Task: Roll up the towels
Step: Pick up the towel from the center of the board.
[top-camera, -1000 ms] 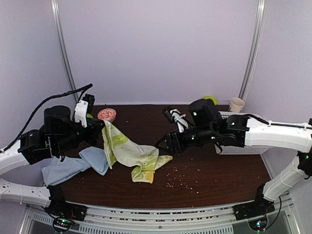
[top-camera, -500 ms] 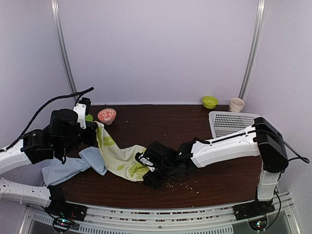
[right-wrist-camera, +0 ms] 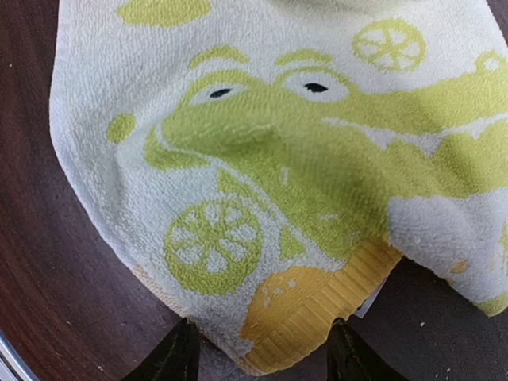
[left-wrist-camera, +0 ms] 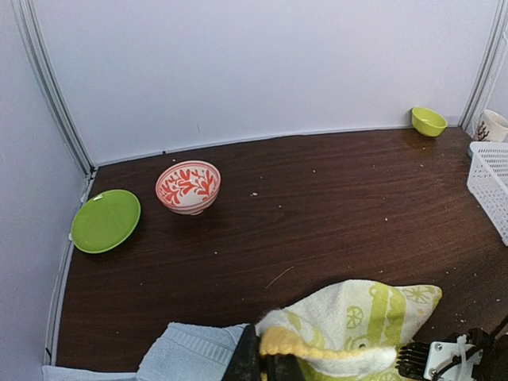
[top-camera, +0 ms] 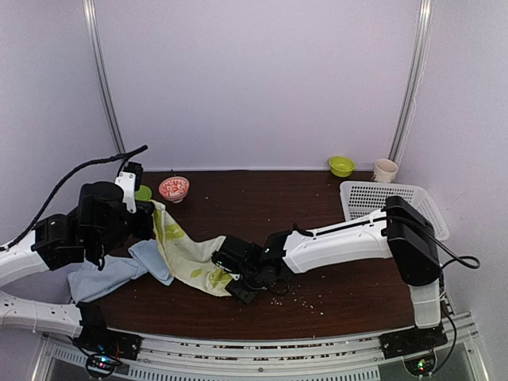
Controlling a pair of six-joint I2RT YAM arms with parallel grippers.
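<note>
At the table (top-camera: 333, 214) front, right gripper (right-wrist-camera: 262, 353) gapes over the green towel (right-wrist-camera: 262, 159), yellow corner (right-wrist-camera: 317, 309) ungripped; left gripper (left-wrist-camera: 266, 363) clamps its other end; shallow bite may slip

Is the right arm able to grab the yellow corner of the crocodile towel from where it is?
Probably yes. The right pincer stands open right at the crocodile towel, its yellow corner lying between the two fingers, with nothing in the way.
</note>
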